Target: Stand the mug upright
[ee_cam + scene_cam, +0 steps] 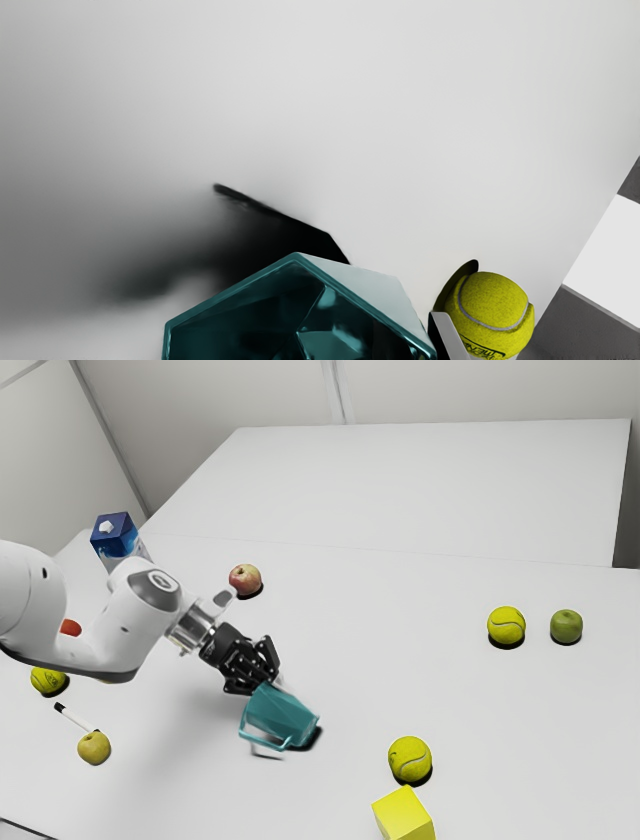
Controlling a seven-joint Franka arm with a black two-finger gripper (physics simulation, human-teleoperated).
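Observation:
The gripper [262,670] is at the mug's mouth end in the exterior view, angled down toward the table. The teal mug [279,715] is tipped over, its base toward the exterior view's right and its handle facing the viewer. Dark shadow lies beside its base and below the handle. From the wrist view I look into the open mouth of the mug [240,320], whose angular rim is cut by the bottom edge. How firmly the gripper holds the mug, if at all, is hidden.
A tennis ball [410,759] and yellow block [403,817] stand beyond the mug's base. Another tennis ball [506,625] and a green apple [566,625] are farther out. A red apple [245,579], carton [116,540], yellow apple [94,747] and marker [76,717] lie nearer the arm.

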